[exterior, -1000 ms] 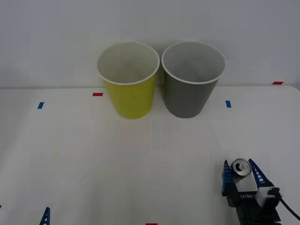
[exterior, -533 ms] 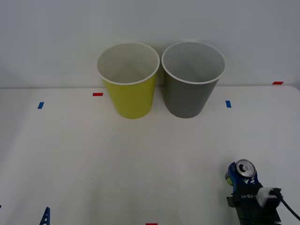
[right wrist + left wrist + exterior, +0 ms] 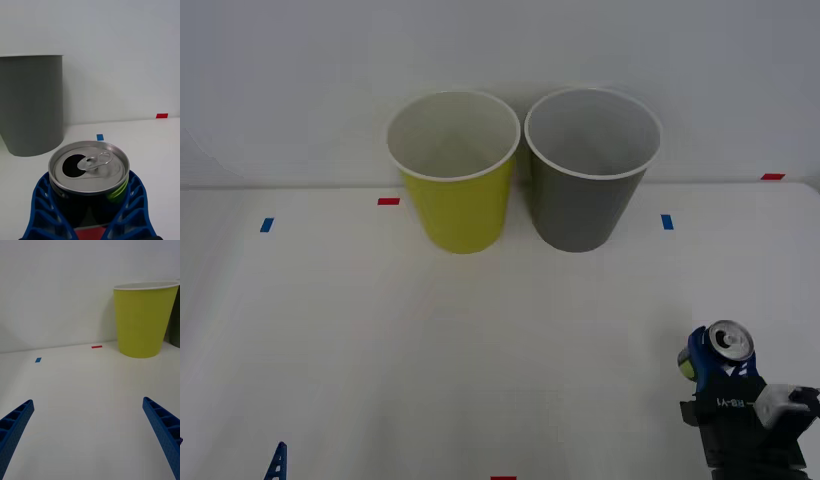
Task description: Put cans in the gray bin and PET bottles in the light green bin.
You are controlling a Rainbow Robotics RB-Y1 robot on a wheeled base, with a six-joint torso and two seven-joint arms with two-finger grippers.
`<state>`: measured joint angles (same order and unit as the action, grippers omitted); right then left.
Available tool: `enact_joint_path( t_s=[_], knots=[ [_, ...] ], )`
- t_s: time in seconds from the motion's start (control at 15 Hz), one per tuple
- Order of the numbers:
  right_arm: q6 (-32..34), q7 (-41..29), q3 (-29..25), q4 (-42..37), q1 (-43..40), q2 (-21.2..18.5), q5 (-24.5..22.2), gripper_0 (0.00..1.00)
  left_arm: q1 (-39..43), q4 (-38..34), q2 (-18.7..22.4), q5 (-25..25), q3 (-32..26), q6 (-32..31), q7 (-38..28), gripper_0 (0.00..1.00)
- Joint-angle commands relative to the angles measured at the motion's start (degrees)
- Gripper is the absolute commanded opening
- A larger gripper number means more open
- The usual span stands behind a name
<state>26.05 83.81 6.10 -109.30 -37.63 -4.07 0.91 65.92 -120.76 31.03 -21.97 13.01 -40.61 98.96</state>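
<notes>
Nearest, right gripper (image 3: 720,360): low at the right front of the tabletop (image 3: 480,350), its blue ribbed fingers (image 3: 43,202) clamped on both sides of the can (image 3: 725,348).
Can: upright between those fingers, dark body, silver top with the mouth open and the pull tab lying flat; a green mark shows on its side in the right wrist view (image 3: 89,176). No brand name can be read on it.
Writing: white lettering on the black gripper body just under the can, too small to read.
Left gripper (image 3: 90,435): at the left front edge, fingers spread wide apart with nothing between them, above bare tabletop.
Tape marks: blue tape mark (image 3: 667,222) and red tape mark (image 3: 388,201) sit farther back on the tabletop.
Light green bin (image 3: 455,190): upright at the far edge against the wall, white rim, pale inside.
Gray bin (image 3: 588,185): upright just beside it on the right, rims nearly touching, well apart from the can.
</notes>
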Motion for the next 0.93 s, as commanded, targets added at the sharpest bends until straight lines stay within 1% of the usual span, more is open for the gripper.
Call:
enact_joint_path(
  t_s=[0.07, 0.13, 0.27, 0.53, 0.73, 0.8, 0.87, 0.93],
  knots=[
    [-13.7, 0.2, 0.8, -12.9, -2.9, 2.5, 0.7, 0.00, 0.0, 0.0, 0.0, 0.0, 0.0, 0.0, 0.0, 1.00],
    [-18.8, 0.3, 0.7, -16.9, -2.6, 3.1, 0.7, 0.00, 0.0, 0.0, 0.0, 0.0, 0.0, 0.0, 0.0, 1.00],
    [-25.3, 0.2, 0.5, -21.7, -1.1, 3.5, 0.7, 0.00, 0.0, 0.0, 0.0, 0.0, 0.0, 0.0, 0.0, 1.00],
    [-32.5, -0.8, 0.2, -25.8, 3.4, 3.4, 0.6, 0.00, 0.0, 0.0, 0.0, 0.0, 0.0, 0.0, 0.0, 1.00],
    [-42.4, -2.3, 0.4, -31.9, 6.6, 3.2, -0.5, 0.00, 0.0, 0.0, 0.0, 0.0, 0.0, 0.0, 0.0, 1.00],
    [-46.9, -3.4, 0.5, -34.3, 8.2, 3.1, -1.1, 0.00, 0.0, 0.0, 0.0, 0.0, 0.0, 0.0, 0.0, 1.00],
    [-49.2, -6.0, 0.8, -35.0, 9.6, 3.0, -2.8, 0.00, 0.0, 0.0, 0.0, 0.0, 0.0, 0.0, 0.0, 1.00],
    [-52.0, -9.5, 1.6, -35.6, 11.4, 1.9, -7.5, 0.00, 0.0, 0.0, 0.0, 0.0, 0.0, 0.0, 0.0, 1.00]
  ],
)
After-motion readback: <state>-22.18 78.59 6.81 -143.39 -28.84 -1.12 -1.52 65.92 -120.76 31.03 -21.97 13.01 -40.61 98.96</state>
